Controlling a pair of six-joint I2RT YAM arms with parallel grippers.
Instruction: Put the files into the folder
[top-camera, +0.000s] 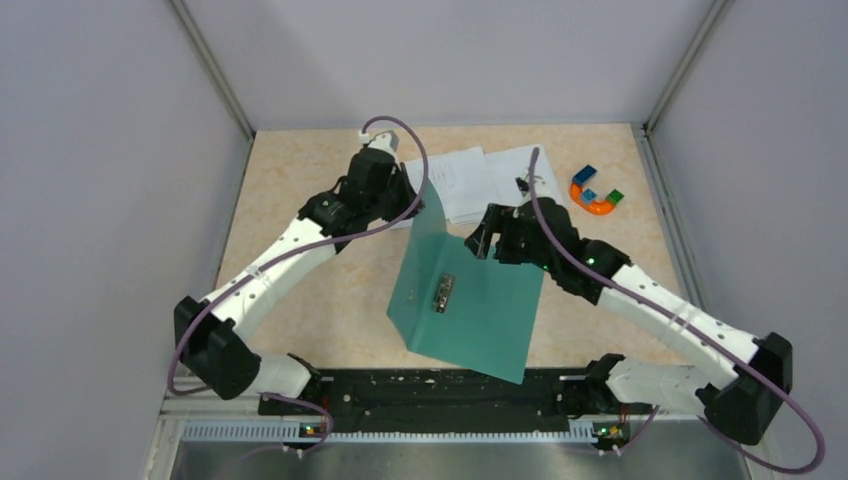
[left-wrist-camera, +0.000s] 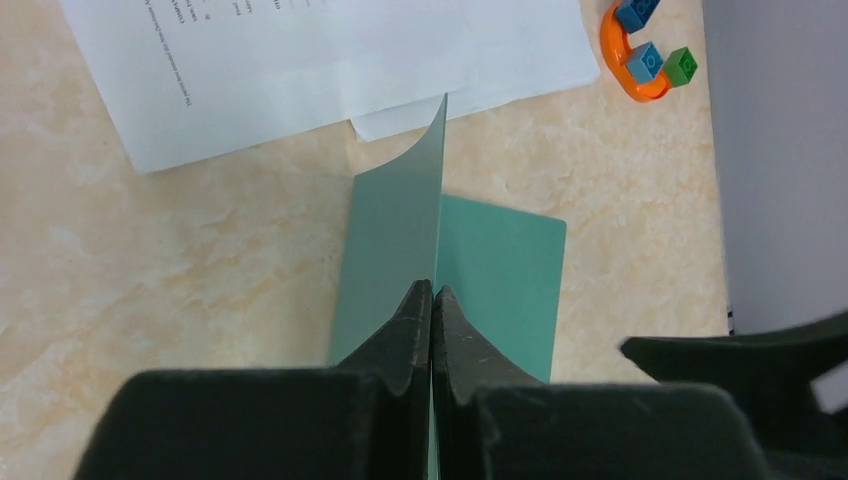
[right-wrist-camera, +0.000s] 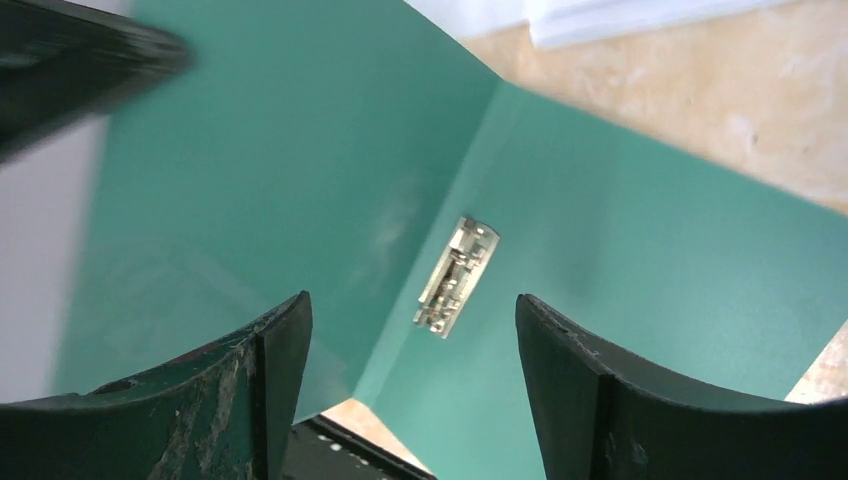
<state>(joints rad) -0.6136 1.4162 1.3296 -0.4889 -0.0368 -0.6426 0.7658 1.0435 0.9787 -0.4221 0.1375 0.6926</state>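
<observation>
L gripper (left-wrist-camera: 432, 300) is clamped on folder (top-camera: 480, 310) cover, standing it upright; hold steady, no pull. R gripper (right-wrist-camera: 410, 305) is open and empty above clip (right-wrist-camera: 457, 277). Files (top-camera: 470, 180) lie flat just behind folder. Next: R reaches down to clip.

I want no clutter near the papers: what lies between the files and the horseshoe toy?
Nothing: just a narrow strip of bare table separates the files from the horseshoe toy, clearest in the left wrist view.

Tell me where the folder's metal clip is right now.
Top view: the metal clip sits mid-table at the spine of the open folder, right of its raised cover; the open right gripper faces it.
</observation>
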